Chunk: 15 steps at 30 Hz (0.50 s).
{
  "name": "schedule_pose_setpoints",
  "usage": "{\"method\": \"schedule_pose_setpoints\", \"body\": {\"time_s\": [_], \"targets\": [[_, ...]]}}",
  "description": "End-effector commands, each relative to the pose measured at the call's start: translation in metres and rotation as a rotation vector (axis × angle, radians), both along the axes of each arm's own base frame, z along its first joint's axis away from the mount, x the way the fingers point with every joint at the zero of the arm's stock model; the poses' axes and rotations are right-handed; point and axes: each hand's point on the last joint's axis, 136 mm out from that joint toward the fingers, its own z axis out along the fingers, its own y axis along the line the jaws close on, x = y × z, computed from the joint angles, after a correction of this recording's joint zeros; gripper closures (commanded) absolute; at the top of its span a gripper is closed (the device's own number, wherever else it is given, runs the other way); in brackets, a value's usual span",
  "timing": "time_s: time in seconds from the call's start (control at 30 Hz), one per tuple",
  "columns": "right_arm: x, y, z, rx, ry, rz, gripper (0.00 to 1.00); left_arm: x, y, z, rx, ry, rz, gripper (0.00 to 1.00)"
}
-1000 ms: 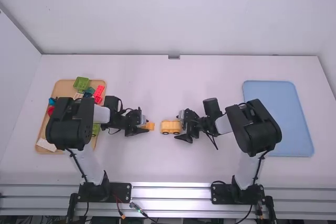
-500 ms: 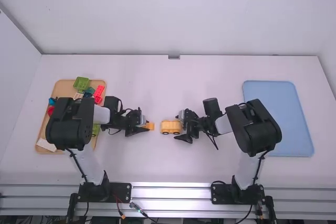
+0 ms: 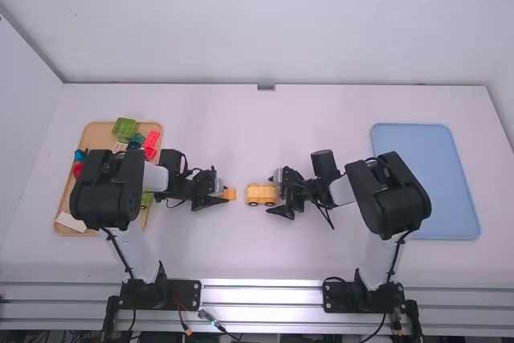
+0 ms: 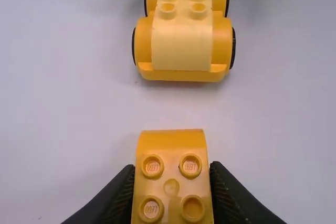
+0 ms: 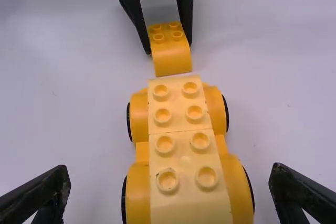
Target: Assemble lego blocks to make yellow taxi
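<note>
The left gripper (image 3: 224,193) had its fingers grasping a curved yellow block (image 4: 170,145); its clearance over the table (image 3: 241,255) was hard to judge. Near it, a yellow car (image 5: 178,100) lay between the right gripper's (image 3: 275,192) spread fingers. Beyond, a tan tray (image 3: 98,132) held other blocks (image 3: 124,128).

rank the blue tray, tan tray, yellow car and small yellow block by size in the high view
1. blue tray and tan tray, too alike to rank
2. yellow car
3. small yellow block, partly behind the end effector
</note>
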Motion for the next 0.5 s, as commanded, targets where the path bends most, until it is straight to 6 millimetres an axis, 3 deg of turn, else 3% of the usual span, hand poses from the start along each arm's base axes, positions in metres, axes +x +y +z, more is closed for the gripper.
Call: {"method": "schedule_pose_setpoints", "body": {"time_s": [0.0, 0.47], "targets": [[0.0028, 0.0013, 0.0016, 0.015, 0.004, 0.005, 0.01, -0.0053, -0.0017, -0.0009, -0.02, 0.02, -0.001, 0.64], [0.0031, 0.0013, 0.0017, 0.014, 0.003, 0.005, 0.01, -0.0051, -0.0025, -0.0014, -0.017, 0.017, -0.004, 0.76]]}}
